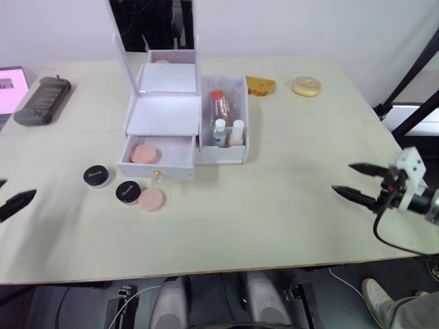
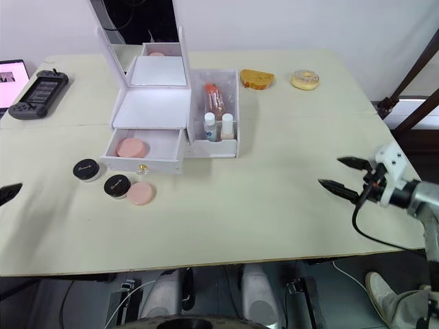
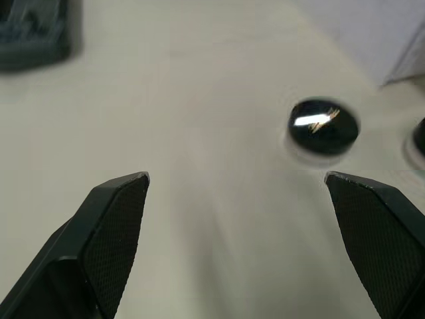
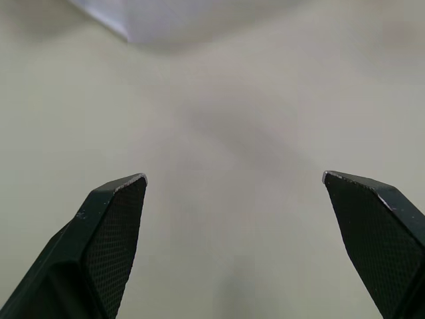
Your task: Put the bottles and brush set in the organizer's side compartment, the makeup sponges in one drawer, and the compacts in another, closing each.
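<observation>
The organizer [image 1: 185,116] sits mid-desk [image 1: 274,205], mirror up, and its lower drawer [image 1: 159,156] is pulled open with one pink sponge [image 1: 145,153] inside. Both bottles [image 1: 228,132] stand in the side bin [image 1: 224,116] along with the brush set [image 1: 219,104]. The other sponge [image 1: 151,199] and two black compacts [image 1: 127,192] lie on the desk just in front. Left hand [image 3: 236,199] and right hand [image 1: 355,181] both hover wide open, holding nothing.
</observation>
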Robot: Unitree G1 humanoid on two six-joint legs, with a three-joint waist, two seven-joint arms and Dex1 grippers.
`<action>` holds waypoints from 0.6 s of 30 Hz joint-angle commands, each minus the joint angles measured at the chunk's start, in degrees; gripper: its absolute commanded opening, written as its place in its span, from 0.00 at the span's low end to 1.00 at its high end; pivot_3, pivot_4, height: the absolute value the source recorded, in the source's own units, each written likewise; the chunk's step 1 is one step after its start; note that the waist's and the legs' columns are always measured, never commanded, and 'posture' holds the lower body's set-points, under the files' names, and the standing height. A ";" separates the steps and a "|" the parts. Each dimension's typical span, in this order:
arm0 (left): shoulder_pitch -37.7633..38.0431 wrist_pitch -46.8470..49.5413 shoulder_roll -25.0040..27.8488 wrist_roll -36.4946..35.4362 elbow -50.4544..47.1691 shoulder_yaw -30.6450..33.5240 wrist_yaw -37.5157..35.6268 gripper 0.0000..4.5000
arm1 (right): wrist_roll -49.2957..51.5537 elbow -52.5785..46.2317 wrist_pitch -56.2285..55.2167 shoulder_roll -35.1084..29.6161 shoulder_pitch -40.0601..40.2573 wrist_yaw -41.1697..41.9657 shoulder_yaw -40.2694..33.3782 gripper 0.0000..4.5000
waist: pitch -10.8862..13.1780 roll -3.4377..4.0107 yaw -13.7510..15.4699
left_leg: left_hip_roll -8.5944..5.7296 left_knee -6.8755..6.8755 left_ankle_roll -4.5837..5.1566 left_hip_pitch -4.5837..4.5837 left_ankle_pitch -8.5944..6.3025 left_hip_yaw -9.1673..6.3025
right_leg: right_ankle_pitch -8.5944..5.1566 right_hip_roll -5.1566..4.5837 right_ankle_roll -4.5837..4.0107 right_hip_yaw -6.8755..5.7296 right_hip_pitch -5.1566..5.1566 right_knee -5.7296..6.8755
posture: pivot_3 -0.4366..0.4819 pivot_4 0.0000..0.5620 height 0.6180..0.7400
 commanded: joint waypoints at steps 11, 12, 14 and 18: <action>1.79 -2.88 -2.86 -2.15 -6.44 1.57 -0.25 0.99 | 1.80 -6.70 0.12 -2.02 -5.37 0.57 -0.23 1.00 | -0.01 0.00 0.01 | 0.05 -0.03 -0.18 0.15 -0.09 0.05 | 0.12 -0.03 -0.18 -0.03 0.01 0.03 | 0.48 0.27 0.98; 2.88 -1.84 -3.68 -2.82 -9.71 1.78 -0.05 0.99 | 2.52 -8.56 1.60 -2.36 -6.58 0.81 0.38 1.00 | -0.01 0.00 0.02 | 0.05 -0.05 -0.17 0.13 -0.09 0.06 | 0.11 -0.03 -0.18 -0.03 0.01 0.02 | 0.48 0.27 0.98; 6.12 1.46 -5.59 -4.93 -18.08 1.77 -0.12 0.99 | 3.80 -12.45 4.55 -3.10 -9.34 1.51 2.43 1.00 | -0.01 0.00 -0.20 | 0.06 -0.10 -0.03 0.13 0.00 0.08 | 0.11 -0.03 -0.17 -0.03 -0.02 0.02 | 0.48 0.27 0.98; 13.07 8.52 -9.98 -11.57 -35.39 1.79 0.06 0.99 | 6.21 -19.89 10.81 -4.32 -14.68 2.43 7.00 1.00 | -0.01 0.00 -0.08 | 0.08 -0.21 -0.01 0.15 0.01 0.10 | 0.09 -0.01 -0.14 -0.02 -0.05 0.01 | 0.48 0.27 0.98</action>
